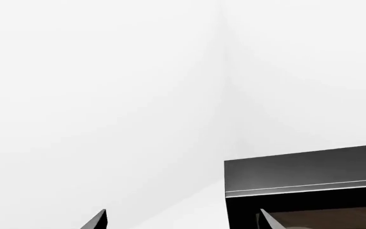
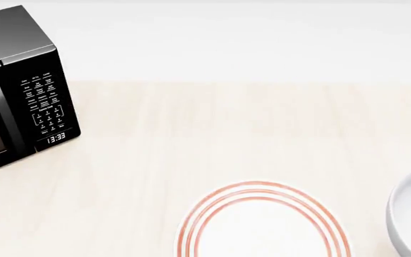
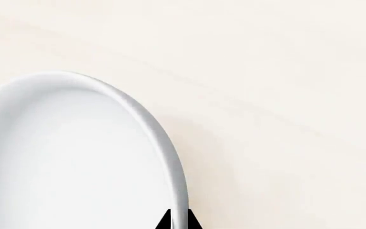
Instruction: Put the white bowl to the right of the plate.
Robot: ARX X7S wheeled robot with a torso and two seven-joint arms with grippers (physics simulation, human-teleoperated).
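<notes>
White bowl rim pinched by right end effector, right of plate; lower level onto surface, release gently.

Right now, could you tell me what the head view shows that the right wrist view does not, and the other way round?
Only the head view shows the plate with its red-orange rings and the black microwave at the table's far left, its clock reading 13:33. Only the right wrist view shows the right gripper: dark fingertips on either side of the bowl's rim, inner and outer wall, apparently gripping it. Both show the bowl, cut off at the head view's right edge, to the right of the plate, and the pale wooden table.
</notes>
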